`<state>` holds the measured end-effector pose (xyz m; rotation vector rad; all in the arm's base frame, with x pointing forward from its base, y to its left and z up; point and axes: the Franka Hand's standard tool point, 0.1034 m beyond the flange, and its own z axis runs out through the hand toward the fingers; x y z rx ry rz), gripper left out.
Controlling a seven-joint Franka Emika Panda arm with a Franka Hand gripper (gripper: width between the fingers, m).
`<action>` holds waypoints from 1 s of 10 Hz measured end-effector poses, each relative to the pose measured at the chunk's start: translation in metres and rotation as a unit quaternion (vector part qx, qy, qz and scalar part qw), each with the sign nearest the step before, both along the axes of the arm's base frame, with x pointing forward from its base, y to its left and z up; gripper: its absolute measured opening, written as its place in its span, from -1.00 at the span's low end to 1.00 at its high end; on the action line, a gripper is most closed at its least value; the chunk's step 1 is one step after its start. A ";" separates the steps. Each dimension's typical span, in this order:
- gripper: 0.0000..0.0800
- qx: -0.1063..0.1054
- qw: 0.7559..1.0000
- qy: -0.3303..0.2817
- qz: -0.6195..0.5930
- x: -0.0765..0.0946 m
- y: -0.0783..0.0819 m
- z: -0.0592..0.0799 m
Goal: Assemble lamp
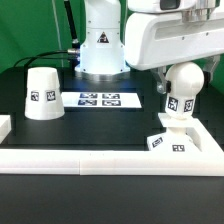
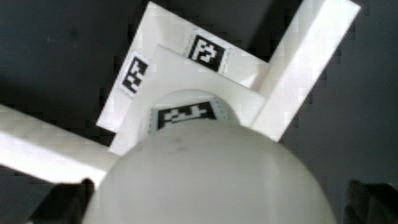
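The white round-headed bulb [image 1: 183, 88] stands upright on the blocky square base [image 1: 166, 142] at the exterior view's right, just behind the front rail. My gripper [image 1: 184, 76] hangs over the bulb, open, with a dark finger on each side of the round head and not pressing on it. In the wrist view the bulb head [image 2: 214, 165] fills the lower middle of the frame, with the tagged base [image 2: 178, 60] beyond it. My gripper [image 2: 214, 205] straddles the head, and a finger [image 2: 64, 198] shows at each lower corner. The cone shade [image 1: 42, 93] stands alone at the exterior view's left.
The marker board [image 1: 100, 99] lies flat in the middle of the black table. A long white rail [image 1: 100, 160] runs along the front edge and turns a corner near the base [image 2: 39, 140]. The robot's white pedestal [image 1: 100, 50] stands behind.
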<state>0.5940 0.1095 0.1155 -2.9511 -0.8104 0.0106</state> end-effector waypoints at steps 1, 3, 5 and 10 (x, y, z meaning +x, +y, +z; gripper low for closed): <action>0.75 0.000 1.000 -0.002 0.029 0.000 0.000 0.000; 0.75 -0.006 0.993 -0.010 0.120 0.001 -0.001 0.000; 0.75 -0.007 0.980 -0.015 0.197 0.002 -0.001 0.000; 0.74 -0.016 0.959 -0.021 0.281 0.004 -0.001 0.001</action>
